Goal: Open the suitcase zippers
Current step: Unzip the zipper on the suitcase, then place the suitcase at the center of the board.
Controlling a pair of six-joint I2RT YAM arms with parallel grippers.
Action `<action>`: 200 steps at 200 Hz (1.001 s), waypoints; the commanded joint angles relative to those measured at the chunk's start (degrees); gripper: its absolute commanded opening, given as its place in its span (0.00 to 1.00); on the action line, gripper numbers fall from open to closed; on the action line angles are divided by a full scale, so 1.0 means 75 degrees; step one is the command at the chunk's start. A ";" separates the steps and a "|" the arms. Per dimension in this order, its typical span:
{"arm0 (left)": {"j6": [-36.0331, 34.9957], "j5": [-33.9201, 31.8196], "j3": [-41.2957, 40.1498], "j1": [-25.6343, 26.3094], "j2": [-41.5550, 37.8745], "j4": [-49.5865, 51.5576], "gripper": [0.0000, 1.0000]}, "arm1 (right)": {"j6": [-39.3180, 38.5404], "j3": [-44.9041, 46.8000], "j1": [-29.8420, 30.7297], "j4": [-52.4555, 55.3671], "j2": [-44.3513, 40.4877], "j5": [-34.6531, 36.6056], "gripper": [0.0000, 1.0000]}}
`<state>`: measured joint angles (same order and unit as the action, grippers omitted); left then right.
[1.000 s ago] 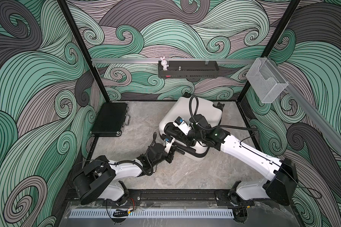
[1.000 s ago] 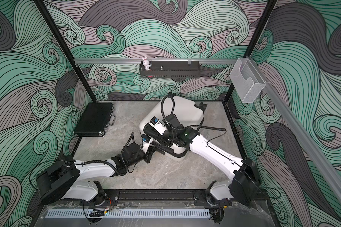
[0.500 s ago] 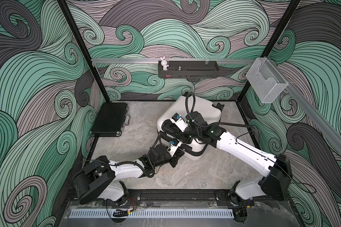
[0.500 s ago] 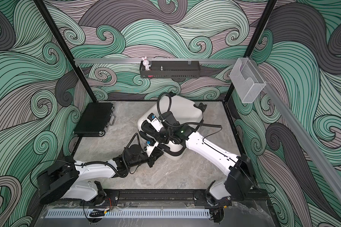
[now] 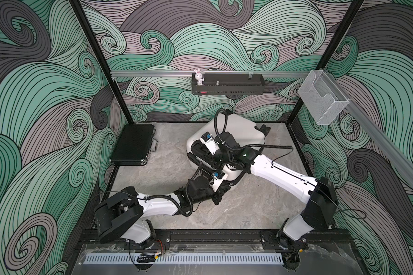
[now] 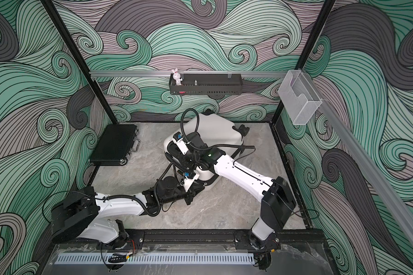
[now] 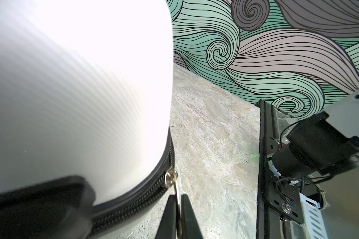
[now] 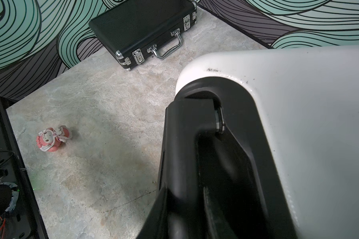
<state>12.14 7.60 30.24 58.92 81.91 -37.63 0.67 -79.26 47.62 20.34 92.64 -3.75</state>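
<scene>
**1. Left gripper** (image 7: 179, 203)
- Jaws: closed to a sliver, pinching the flat metal tab of the zipper pull (image 7: 171, 179).
- Fingers (image 7: 167, 215): parallel, one on each side of the tab.
- The pull's slider sits on the zippers (image 7: 137, 200), the black toothed band, at a rounded corner of the suitcase (image 5: 241, 132).
- In both top views this is the case's corner nearest the arm bases.

**2. Right gripper** (image 5: 199, 152)
- Pos.: on the suitcase corner that faces the briefcase (image 5: 134, 144).
- Jaws: partly apart, set against a black fitting (image 8: 243, 124) recessed in the white shell.
- The wrist view is very close and dark. The fitting seems to lie between the fingers, but I cannot tell whether it is clamped or only touched.

**3. Suitcase**
- Lies flat on the table (image 5: 248, 209), right of ctr., toward the back wall.
- Black wheels (image 5: 262, 129) are at its far end.
- Along the stretch seen in the left wrist view, the zipper band looks meshed.

**4. Surroundings**
- Briefcase: flat at the table's rear left corner, metal handle toward the suitcase, well apart from it.
- Pink figurine (image 8: 53, 139): on the bare table, seen in the right wrist view only.
- Back wall: black shelf (image 5: 227, 87) w/ a white bunny figure (image 5: 198, 76) at one end.
- Clear holder (image 5: 320, 104): on the side rail.
</scene>
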 commanded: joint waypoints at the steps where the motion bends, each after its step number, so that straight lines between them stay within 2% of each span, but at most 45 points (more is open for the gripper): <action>1: -0.0136 0.0443 0.0473 0.0336 -0.0210 -0.0666 0.08 | 0.0428 -0.0295 0.0119 -0.1747 0.0003 -0.0719 0.00; 15: -0.0226 0.0045 0.0376 0.0337 -0.0422 -0.0358 0.11 | 0.0416 -0.0186 0.0120 -0.1798 -0.0098 -0.0711 0.00; 59: -0.0290 -0.0838 0.0130 0.0345 -0.1066 0.0627 0.33 | 0.0317 0.0008 0.0126 -0.1881 -0.0258 -0.0912 0.00; 82: -0.0139 -0.1409 0.0101 0.0336 -0.1590 0.1500 0.39 | -0.0008 0.0204 0.0120 -0.1796 -0.0461 -0.1029 0.00; 119: 0.0605 -0.2964 0.0040 0.0326 -0.2623 0.3128 0.44 | -0.0643 0.0393 0.0120 -0.1645 -0.0657 -0.1230 0.00; 145: 0.1412 -0.4603 0.0136 0.0269 -0.3425 0.4602 0.55 | -0.0576 0.0417 0.0131 -0.1891 -0.0493 -0.1543 0.00; 164: 0.1997 -0.5681 0.0051 0.0164 -0.4039 0.5189 0.62 | -0.0476 0.0342 0.0165 -0.2073 -0.0300 -0.1621 0.00; 175: 0.2260 -0.5925 0.0035 0.0019 -0.4429 0.5595 0.67 | -0.0476 0.0287 0.0199 -0.2153 -0.0171 -0.1618 0.00; 200: 0.2617 -0.5859 0.0042 -0.0511 -0.5266 0.6331 0.73 | -0.0476 0.0189 0.0258 -0.2235 0.0042 -0.1668 0.00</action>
<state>26.00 -30.41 30.17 58.24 47.24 0.36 -3.53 -75.07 47.86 15.84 92.16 -5.61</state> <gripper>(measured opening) 0.713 0.247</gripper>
